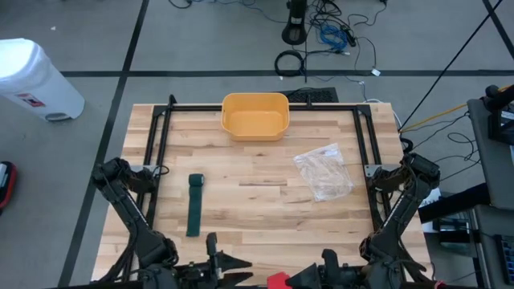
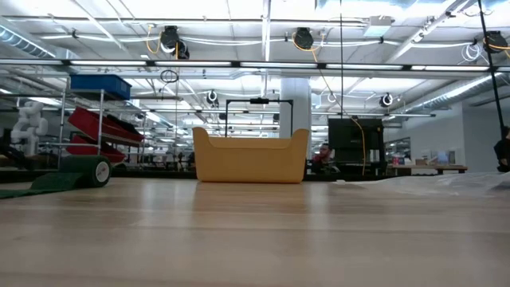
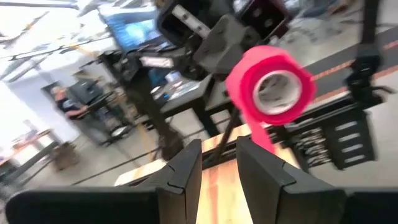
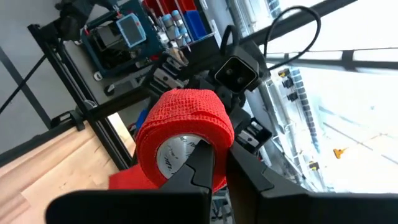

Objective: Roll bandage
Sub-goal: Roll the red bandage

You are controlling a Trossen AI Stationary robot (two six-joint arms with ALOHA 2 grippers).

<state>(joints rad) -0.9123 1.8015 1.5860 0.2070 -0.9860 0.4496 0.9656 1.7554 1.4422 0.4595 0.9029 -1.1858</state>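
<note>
R gripper [image 4: 219,163] clamps 1 red bandage roll [image 4: 184,134] at the table's near edge, w/ the L gripper [image 3: 219,163] just beside, fingers slightly apart, empty. On table: 1 green strap [image 1: 194,205], 1 yellow tub [image 1: 254,116], 1 plastic bag [image 1: 324,170].

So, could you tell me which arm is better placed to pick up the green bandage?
Left. The green bandage lies on its side of the table, and the left gripper is open, while the right gripper grips a red bandage roll.
</note>
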